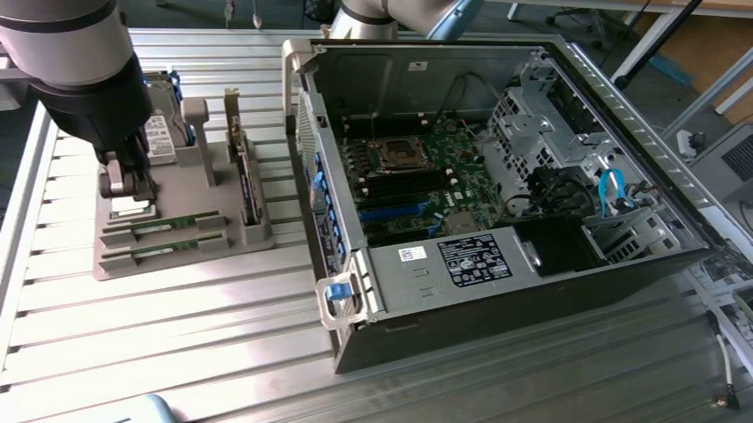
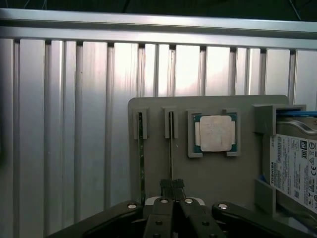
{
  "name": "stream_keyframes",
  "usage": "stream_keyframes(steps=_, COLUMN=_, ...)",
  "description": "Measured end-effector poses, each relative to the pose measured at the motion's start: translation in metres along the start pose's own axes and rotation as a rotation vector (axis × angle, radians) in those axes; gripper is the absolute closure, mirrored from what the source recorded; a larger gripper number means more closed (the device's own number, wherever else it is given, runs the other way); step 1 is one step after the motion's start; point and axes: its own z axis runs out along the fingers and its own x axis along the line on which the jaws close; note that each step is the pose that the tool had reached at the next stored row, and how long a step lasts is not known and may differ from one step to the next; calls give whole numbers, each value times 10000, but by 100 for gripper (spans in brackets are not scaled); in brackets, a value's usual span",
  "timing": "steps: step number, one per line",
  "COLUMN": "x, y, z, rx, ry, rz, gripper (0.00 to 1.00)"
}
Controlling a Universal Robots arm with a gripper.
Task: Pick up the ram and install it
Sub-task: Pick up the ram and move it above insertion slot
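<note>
**Pick phase, ram seated in its holder.** The gripper hangs over the grey holder tray. Its fingers are pressed together, with only a thin seam between them. They line up along the ram, which stands on edge in the slot nearer the processor chip. The pads do not touch the stick. A second stick sits in the neighbouring slot, just beside it. In the exterior view both sticks lie in the tray, well apart from the open case's motherboard. For a clean pick, I judge that I should keep the seam centred on the board's top edge and grip square to it. The stick should then come straight out of its slot, clear of its neighbour.
</note>
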Motion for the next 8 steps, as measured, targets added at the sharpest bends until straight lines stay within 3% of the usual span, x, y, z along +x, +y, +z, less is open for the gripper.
stream_keyframes(steps=8, x=3, y=3, z=76, rx=0, ry=0, rz=-12, gripper=89)
